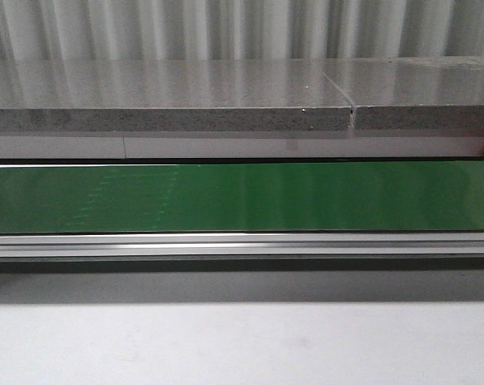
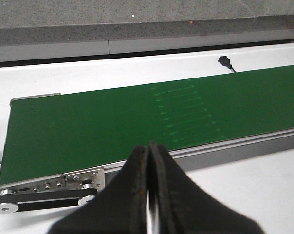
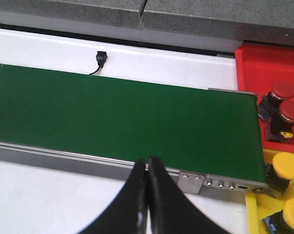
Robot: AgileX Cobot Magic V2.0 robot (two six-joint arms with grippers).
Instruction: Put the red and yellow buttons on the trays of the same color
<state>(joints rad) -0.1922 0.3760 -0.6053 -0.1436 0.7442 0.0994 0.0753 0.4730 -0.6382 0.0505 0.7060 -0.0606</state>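
The green conveyor belt (image 1: 242,196) serves as the reference landmark. In the front view it spans the full width of the picture, bordered on the robot's side by an aluminium side rail (image 1: 242,245) and on the far side by a grey stone ledge (image 1: 170,108). Neither arm appears in the front view.

Left gripper (image 2: 150,195): positioned on the robot's side of the belt, close to the belt's left end roller bracket (image 2: 49,190). The 2 black fingers (image 2: 132,195) are pressed together with nothing between them, so the pincer is clenched and empty.

Right gripper (image 3: 147,200): positioned on the robot's side of the belt, near the belt's right end plate (image 3: 220,184). The 2 fingers are pressed together along their length and hold nothing; the pincer is clenched and empty.

Task items, all located past the right end of the belt:
- Red tray (image 3: 264,63): lies just beyond the belt end, towards the ledge. It holds 2 red buttons (image 3: 285,102), standing side by side.
- Yellow tray (image 3: 254,214): lies just beyond the belt end, on the robot's side of the red tray. It holds 2 yellow buttons (image 3: 285,168).

A black cable connector (image 3: 101,57) lies on the white table (image 3: 152,61) between the belt and the ledge
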